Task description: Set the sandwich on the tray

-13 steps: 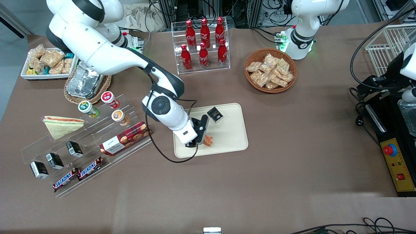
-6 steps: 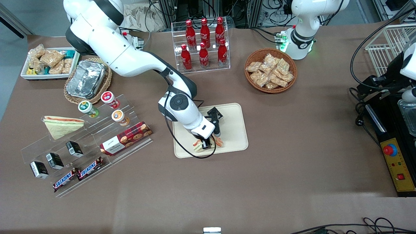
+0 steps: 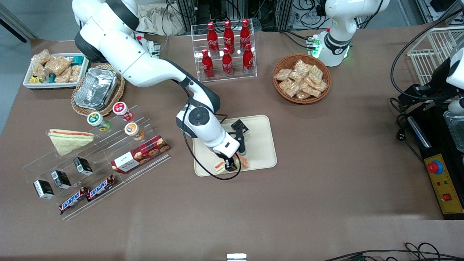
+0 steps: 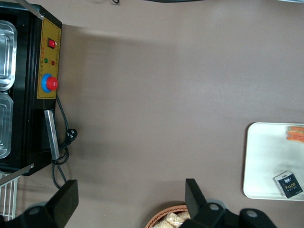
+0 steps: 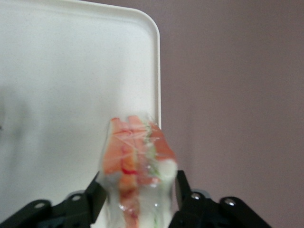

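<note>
My right gripper (image 3: pixel 233 162) is low over the cream-beige tray (image 3: pixel 259 145), at the tray's edge nearest the front camera. It is shut on the clear-wrapped wedge sandwich (image 3: pixel 220 166). In the right wrist view the sandwich (image 5: pixel 137 156) shows red-orange and pale green stripes and sits between the two black fingers (image 5: pixel 90 199) of the gripper (image 5: pixel 137 197), above the tray (image 5: pixel 71 71) close to its rim. I cannot tell whether the sandwich touches the tray. The left wrist view shows the tray (image 4: pixel 266 156) with the sandwich's orange edge (image 4: pixel 295 134).
A small black packet (image 3: pixel 240 127) lies on the tray, farther from the camera than the gripper. A like sandwich (image 3: pixel 69 139) rests on the acrylic rack with cups, a cookie box (image 3: pixel 139 154) and Snickers bars. A cola bottle rack (image 3: pixel 226 49) and a snack basket (image 3: pixel 301 78) stand farther back.
The gripper has carried the sandwich only a little way over the tray toward the parked arm's end and nearer the front camera.
</note>
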`<state>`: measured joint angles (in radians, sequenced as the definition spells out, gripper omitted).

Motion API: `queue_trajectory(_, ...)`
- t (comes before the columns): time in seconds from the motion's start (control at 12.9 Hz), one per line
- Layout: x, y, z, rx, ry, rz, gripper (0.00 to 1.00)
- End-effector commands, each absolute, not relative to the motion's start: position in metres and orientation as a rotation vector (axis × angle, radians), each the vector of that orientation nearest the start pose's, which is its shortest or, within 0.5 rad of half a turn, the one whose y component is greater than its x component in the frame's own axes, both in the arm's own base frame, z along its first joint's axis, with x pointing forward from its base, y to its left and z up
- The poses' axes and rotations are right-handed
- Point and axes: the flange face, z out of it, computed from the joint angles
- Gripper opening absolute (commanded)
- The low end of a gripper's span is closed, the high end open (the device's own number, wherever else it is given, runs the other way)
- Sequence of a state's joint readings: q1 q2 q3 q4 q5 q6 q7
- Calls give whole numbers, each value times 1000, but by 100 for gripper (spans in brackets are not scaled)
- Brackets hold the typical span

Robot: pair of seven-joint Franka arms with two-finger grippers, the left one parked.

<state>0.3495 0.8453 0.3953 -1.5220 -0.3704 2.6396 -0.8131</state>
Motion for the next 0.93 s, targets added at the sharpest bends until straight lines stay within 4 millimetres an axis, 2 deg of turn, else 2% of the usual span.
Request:
queue_trajectory(0.0,579,466,214,2109,2325,569,99)
queue_trajectory(0.23,583,459,214,2125,2312,562,99)
queue_trajectory(0.31,585,451,212,2154,2302,533,99)
queue_trajectory(0.39,592,436,222,2236,2257,493,99)
queue_trajectory(0.54,609,399,266,2462,2146,343,99)
queue_trajectory(0.7,626,357,317,2677,1957,295,99)
queue_trajectory(0.78,640,329,348,2779,1779,332,99)
queue_trajectory(0.85,646,318,373,2880,1584,376,99)
